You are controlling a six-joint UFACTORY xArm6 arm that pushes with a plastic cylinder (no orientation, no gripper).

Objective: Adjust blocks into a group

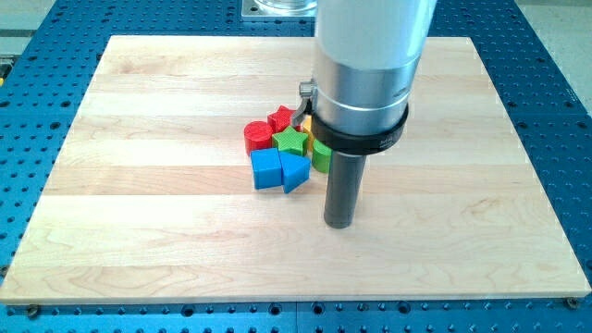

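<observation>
My tip (339, 225) sits on the wood worktop (139, 231), just right of and below the blue triangle (294, 171); no claw here, just a bare rod. Blocks are matte plastic, already clustered mid-board: red cylinder (256, 136), red star (281, 118), green star (291, 141), blue cube (266, 169), green block (321, 154) half hidden by my arm. Risk: a hard leftward push splits the cluster.
</observation>
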